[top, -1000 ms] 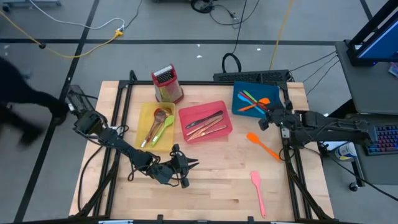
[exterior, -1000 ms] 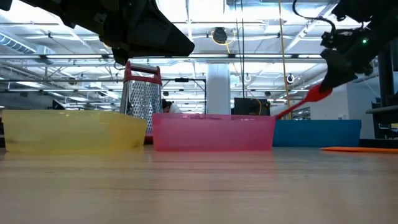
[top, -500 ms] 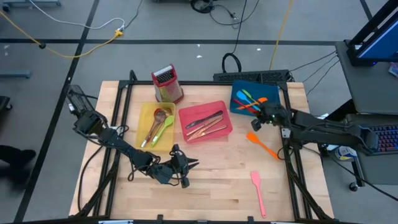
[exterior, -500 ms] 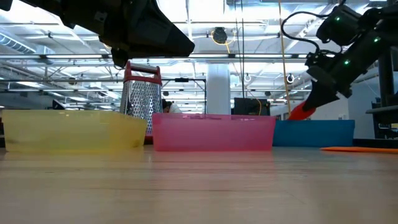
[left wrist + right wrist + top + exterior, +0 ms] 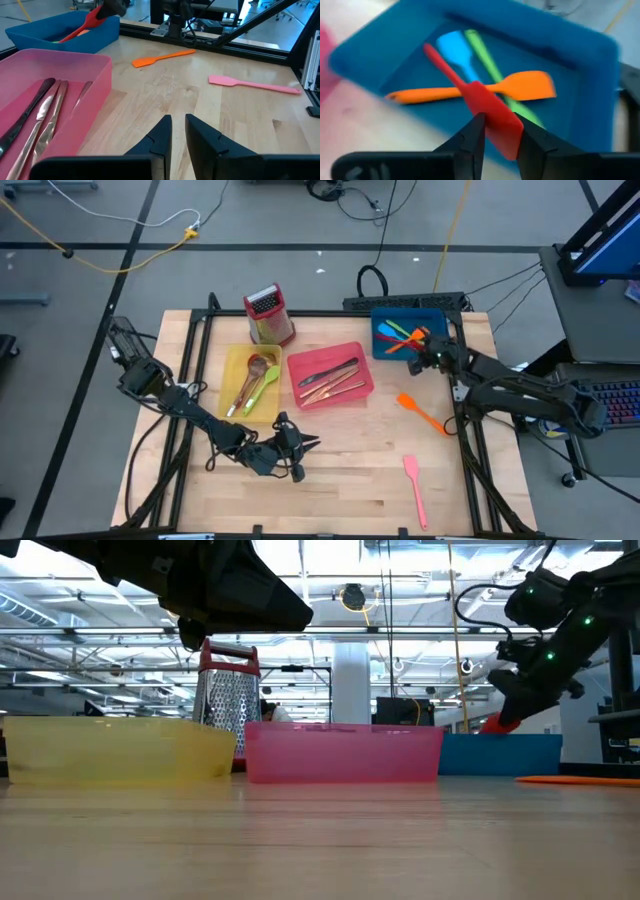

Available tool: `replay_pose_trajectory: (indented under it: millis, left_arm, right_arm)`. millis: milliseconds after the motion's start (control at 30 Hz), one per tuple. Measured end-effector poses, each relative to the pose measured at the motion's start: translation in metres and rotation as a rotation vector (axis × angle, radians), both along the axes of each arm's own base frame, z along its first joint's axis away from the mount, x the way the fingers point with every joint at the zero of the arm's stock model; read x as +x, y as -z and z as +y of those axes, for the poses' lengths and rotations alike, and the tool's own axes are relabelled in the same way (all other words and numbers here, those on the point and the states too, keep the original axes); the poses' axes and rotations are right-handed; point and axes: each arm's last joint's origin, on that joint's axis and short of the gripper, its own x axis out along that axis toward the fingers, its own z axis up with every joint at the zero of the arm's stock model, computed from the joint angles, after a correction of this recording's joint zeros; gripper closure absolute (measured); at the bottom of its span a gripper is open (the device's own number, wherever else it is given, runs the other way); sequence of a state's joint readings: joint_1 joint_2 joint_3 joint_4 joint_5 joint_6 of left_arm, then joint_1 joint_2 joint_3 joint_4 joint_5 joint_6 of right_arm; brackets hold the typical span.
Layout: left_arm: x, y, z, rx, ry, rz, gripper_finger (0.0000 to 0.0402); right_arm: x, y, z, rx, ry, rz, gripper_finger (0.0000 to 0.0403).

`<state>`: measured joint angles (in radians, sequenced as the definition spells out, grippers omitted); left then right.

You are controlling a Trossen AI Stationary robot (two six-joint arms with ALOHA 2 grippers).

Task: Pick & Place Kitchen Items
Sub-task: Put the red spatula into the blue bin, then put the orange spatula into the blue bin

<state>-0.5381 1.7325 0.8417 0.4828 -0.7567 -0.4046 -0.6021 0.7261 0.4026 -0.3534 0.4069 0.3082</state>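
Right gripper (image 5: 497, 131) moved over blue tray (image 5: 385, 350); jaws loosening around red spatula (image 5: 485, 112).

- no readable text, label, brand, number or sign is showing in any of the views.
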Motion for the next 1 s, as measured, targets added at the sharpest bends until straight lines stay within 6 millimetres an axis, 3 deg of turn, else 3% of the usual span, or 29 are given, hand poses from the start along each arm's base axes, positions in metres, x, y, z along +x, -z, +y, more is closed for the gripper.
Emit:
replay_pose_trajectory:
  millis: [267,433,733,1000]
  left_arm:
    - [0.0,0.0,0.0,-0.001,0.0,0.0,0.0346]
    - [0.0,0.0,0.0,0.0,0.0,0.0,0.0346]
    - [0.0,0.0,0.0,0.004,0.001,0.001,0.0346]
    - [0.0,0.0,0.0,0.006,0.002,0.001,0.0346]
  right_arm:
    - [-0.005,-0.004,-0.011,-0.061,0.091,-0.024,0.0313]
    - [-0.007,-0.005,-0.013,-0.094,0.057,0.039,0.031]
    - [-0.004,-0.005,-0.014,-0.1,-0.032,0.014,0.0247]
    - [-0.004,0.019,-0.01,-0.093,-0.094,-0.068,0.021]
